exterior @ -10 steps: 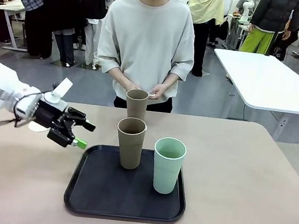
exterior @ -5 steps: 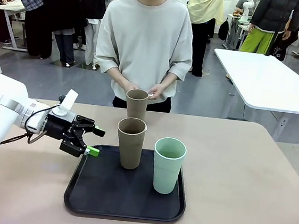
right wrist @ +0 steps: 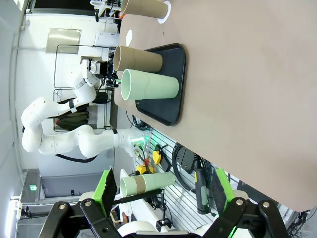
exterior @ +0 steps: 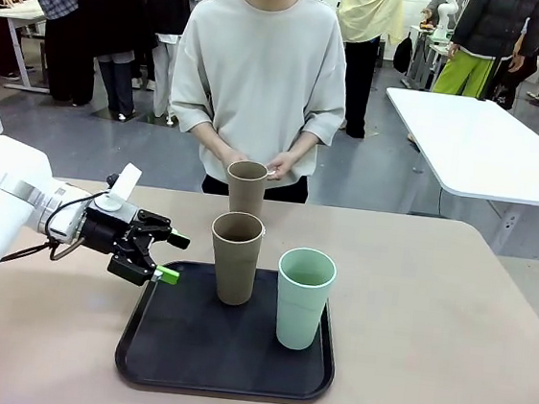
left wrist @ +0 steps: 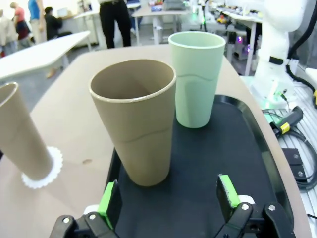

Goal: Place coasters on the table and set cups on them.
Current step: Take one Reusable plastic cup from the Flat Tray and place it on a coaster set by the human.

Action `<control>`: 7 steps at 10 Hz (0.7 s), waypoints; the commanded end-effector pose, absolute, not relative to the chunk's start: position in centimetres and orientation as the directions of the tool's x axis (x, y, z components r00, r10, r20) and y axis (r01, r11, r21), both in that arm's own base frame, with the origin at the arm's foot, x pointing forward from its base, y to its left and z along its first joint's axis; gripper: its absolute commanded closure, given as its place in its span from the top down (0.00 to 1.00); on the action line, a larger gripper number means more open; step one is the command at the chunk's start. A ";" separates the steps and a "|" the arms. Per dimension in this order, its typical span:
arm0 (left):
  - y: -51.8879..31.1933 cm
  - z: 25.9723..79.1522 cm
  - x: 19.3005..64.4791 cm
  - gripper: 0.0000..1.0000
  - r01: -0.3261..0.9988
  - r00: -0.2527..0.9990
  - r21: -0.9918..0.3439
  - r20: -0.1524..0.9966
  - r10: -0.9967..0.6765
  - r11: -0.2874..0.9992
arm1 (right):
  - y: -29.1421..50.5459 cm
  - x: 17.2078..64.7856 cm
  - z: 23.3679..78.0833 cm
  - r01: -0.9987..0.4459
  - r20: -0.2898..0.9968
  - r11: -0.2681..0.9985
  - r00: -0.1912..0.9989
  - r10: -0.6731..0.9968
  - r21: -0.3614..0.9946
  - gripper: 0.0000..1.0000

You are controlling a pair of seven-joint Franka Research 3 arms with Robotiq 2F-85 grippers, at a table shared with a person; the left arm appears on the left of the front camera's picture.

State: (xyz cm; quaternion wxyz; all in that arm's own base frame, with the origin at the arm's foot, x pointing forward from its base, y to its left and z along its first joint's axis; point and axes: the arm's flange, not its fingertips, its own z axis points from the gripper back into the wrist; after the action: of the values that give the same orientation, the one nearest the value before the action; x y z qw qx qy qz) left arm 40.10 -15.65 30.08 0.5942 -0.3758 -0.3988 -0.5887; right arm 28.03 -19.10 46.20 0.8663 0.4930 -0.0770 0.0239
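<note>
Our left gripper [exterior: 173, 257] was spread wide beside the brown cup [exterior: 234, 266] on the tray [exterior: 177, 347]. Our right gripper [right wrist: 162, 191] was spread wide too.

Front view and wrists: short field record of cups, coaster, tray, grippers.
tray: black, on the table
near brown cup: upright on tray, left part
green cup: upright on tray, right part
far brown cup: upright on a coaster, on the table beyond the tray
left gripper: open, empty, at tray's left edge, facing near brown cup
right gripper: open, empty
person's hands: together behind far brown cup; what they hold is unclear
</note>
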 end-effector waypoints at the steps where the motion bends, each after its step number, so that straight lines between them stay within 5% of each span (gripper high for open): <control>1: -16.0 29.7 41.3 1.00 0.998 -0.007 0.027 0.934 -0.358 0.049 | -19.1 28.1 46.2 -0.120 0.159 0.510 0.987 -0.034 0.852 1.00; 7: -18.6 26.7 44.4 1.00 0.997 -0.001 0.023 0.953 -0.304 0.070 | -19.1 28.1 46.2 -0.120 0.159 0.510 0.987 -0.034 0.852 1.00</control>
State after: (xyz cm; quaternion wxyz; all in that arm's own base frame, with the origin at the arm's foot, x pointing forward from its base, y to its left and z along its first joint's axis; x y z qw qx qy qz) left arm 44.06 -18.07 27.39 0.5974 -0.4058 -0.4280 -0.5433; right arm 28.03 -19.10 46.20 0.8663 0.4930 -0.0770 0.0239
